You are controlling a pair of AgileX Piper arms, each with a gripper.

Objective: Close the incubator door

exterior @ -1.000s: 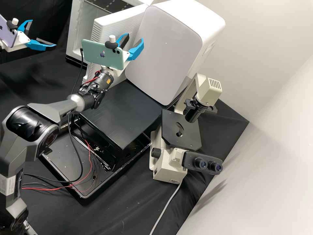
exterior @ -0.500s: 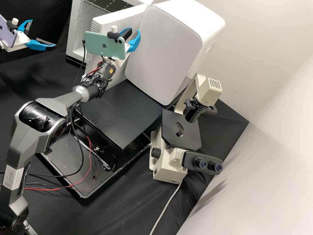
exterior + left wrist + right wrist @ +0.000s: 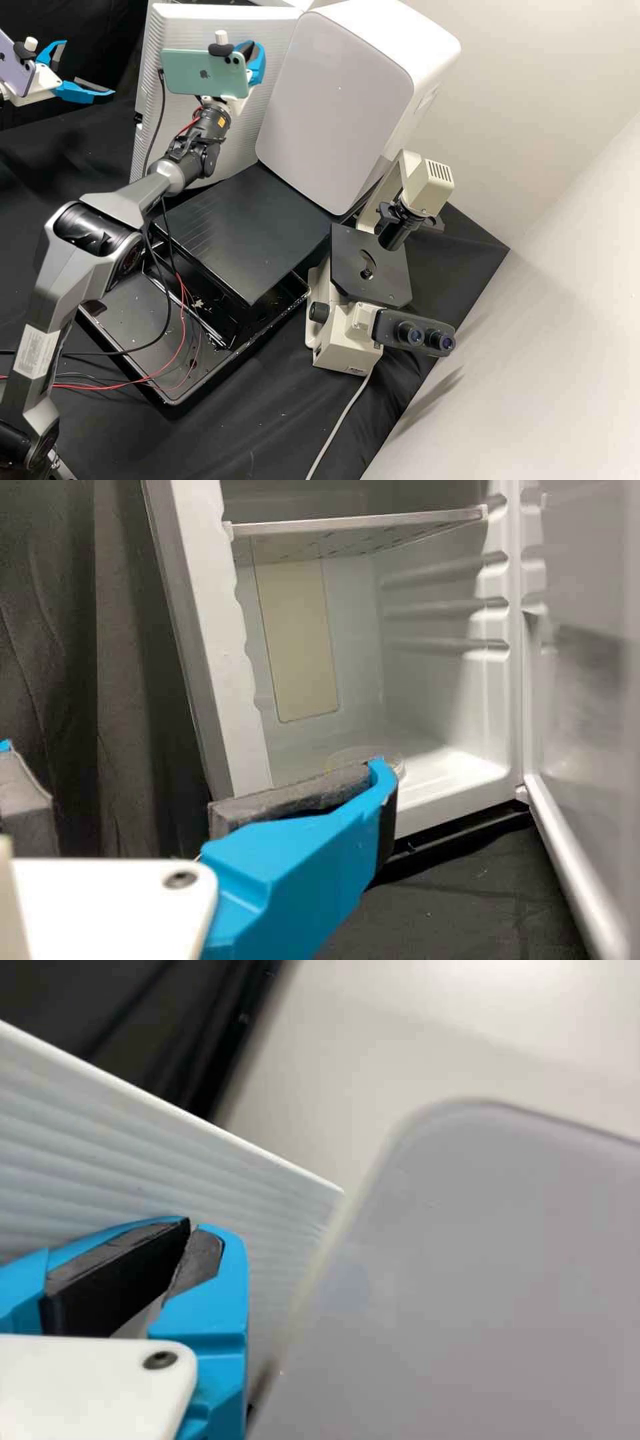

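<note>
White and ribbed, the incubator door (image 3: 190, 30) is set just beyond the right claw (image 3: 194, 1229), whose fingertips are brought together; the wide-spread left claw (image 3: 89, 67) is placed farther off.

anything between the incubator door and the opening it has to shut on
Nothing visible stands between the door and the opening of the incubator. The left gripper hangs off to one side, apart from the door; what looks like a clear dish lies inside, on the floor.
</note>
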